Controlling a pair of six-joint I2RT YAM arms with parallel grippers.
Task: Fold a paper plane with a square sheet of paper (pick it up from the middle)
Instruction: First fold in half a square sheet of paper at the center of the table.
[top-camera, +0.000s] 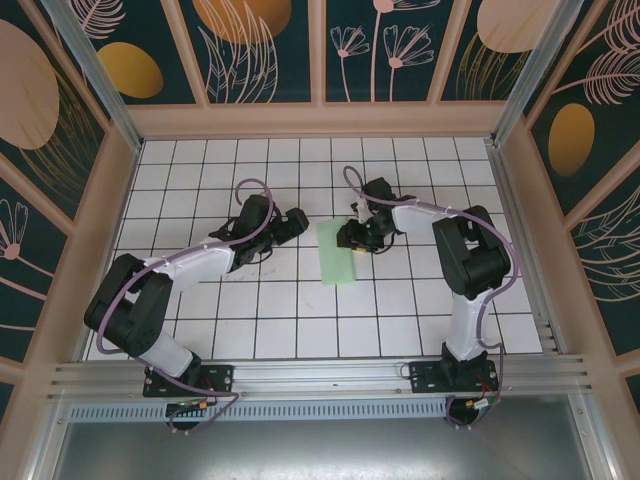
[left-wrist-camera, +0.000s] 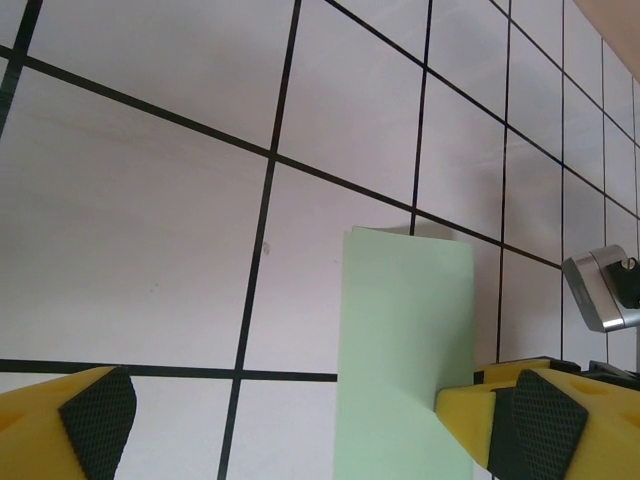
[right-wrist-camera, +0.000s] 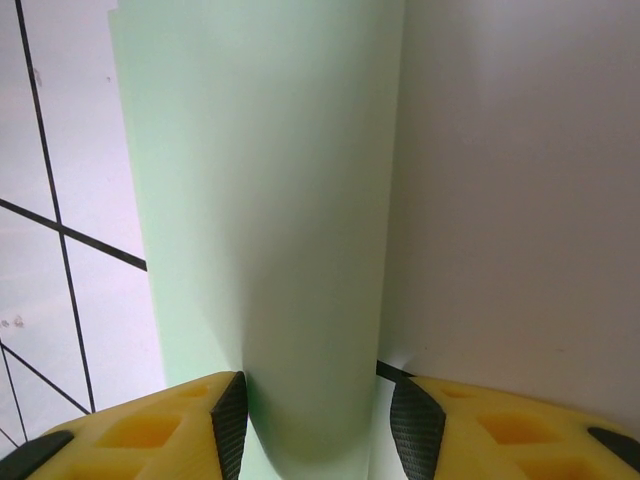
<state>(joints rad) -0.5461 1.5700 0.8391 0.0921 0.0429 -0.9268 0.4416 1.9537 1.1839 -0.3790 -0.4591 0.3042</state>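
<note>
The square sheet of paper (top-camera: 337, 258) lies mid-table, doubled over into a pale mint-green strip about one tile wide. In the right wrist view the paper (right-wrist-camera: 270, 200) bulges up in a soft uncreased curve between my right gripper's (right-wrist-camera: 322, 425) open fingers; the left pad (right-wrist-camera: 230, 420) touches it, while the right pad (right-wrist-camera: 415, 425) stands just clear. From above, that right gripper (top-camera: 352, 238) sits at the strip's far right edge. My left gripper (top-camera: 300, 222) hovers open just left of the strip. In its own view the left gripper (left-wrist-camera: 310, 420) spans the paper (left-wrist-camera: 405, 340).
White table (top-camera: 250, 320) with a black grid, walled by patterned panels (top-camera: 320, 50). A metal rail (top-camera: 320, 375) runs along the near edge by the arm bases. Part of the right gripper's grey body (left-wrist-camera: 600, 290) shows in the left wrist view.
</note>
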